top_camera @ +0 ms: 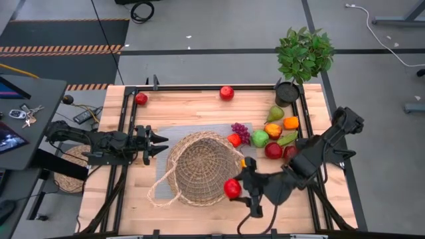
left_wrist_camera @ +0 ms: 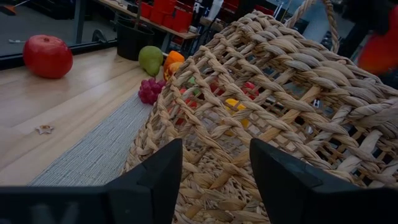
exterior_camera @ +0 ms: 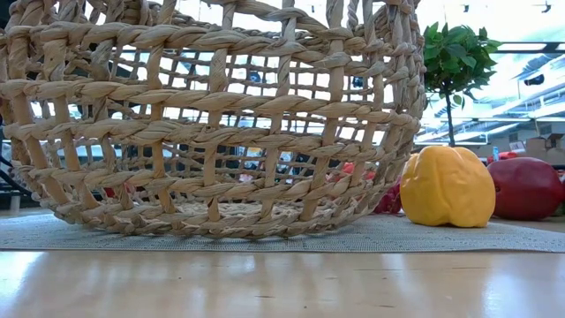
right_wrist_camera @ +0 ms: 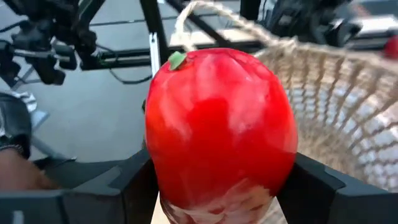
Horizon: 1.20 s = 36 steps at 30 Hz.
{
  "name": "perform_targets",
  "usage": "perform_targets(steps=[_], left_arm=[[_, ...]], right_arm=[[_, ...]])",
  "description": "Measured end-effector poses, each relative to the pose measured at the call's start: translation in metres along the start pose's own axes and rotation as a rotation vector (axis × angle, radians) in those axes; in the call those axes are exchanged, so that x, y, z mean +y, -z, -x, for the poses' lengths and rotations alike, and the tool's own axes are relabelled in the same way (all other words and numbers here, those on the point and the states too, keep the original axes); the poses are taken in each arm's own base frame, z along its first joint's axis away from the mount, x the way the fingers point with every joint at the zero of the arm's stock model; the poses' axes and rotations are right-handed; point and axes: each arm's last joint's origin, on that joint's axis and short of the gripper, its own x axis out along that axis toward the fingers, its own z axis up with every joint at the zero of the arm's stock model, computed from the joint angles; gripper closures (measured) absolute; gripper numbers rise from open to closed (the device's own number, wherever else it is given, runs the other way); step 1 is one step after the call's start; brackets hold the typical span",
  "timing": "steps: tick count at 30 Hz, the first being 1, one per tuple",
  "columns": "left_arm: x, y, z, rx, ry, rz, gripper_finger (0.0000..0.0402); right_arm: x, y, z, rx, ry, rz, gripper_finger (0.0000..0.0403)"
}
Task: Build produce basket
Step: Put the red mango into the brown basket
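While gripping a glossy red apple [top_camera: 232, 188], the right end effector [top_camera: 240, 191] is hovering beside the round tan wicker basket [top_camera: 199, 166].
Next, I judge: lifting over the rim, releasing; left end effector [top_camera: 159, 144], partly open, is waiting at its left.

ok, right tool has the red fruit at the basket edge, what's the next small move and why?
Probably carry it a little further in over the basket, then open. The right tool grips the red fruit right at the near-right rim, not yet clearly over the hollow, so letting go now could drop it on the rim or outside. The left tool waits by the basket's left side.
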Motion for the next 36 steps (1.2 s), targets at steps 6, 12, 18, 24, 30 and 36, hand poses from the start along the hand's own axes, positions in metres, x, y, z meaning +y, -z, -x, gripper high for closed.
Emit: perform_targets(steps=[6, 12, 18, 24, 30, 36], left_arm=[[0.000, 0.000, 0.000, 0.000, 0.000, 0.000, 0.0205], [0.000, 0.000, 0.000, 0.000, 0.000, 0.000, 0.0208], [0.000, 0.000, 0.000, 0.000, 0.000, 0.000, 0.0205], [0.000, 0.000, 0.000, 0.000, 0.000, 0.001, 0.0208], [0.000, 0.000, 0.000, 0.000, 0.000, 0.000, 0.0203], [0.000, 0.000, 0.000, 0.000, 0.000, 0.000, 0.0208]], right_arm=[[-0.021, -0.012, -0.002, -0.024, 0.047, 0.040, 0.0133], [-0.031, -0.023, -0.007, -0.088, 0.080, 0.132, 0.0133], [-0.034, -0.034, -0.005, -0.193, 0.285, 0.337, 0.0133], [-0.037, -0.040, -0.002, -0.204, 0.486, 0.538, 0.0133], [-0.037, -0.040, -0.002, -0.133, 0.522, 0.825, 0.0133], [-0.037, -0.043, -0.002, -0.106, 0.543, 0.991, 0.0133]])
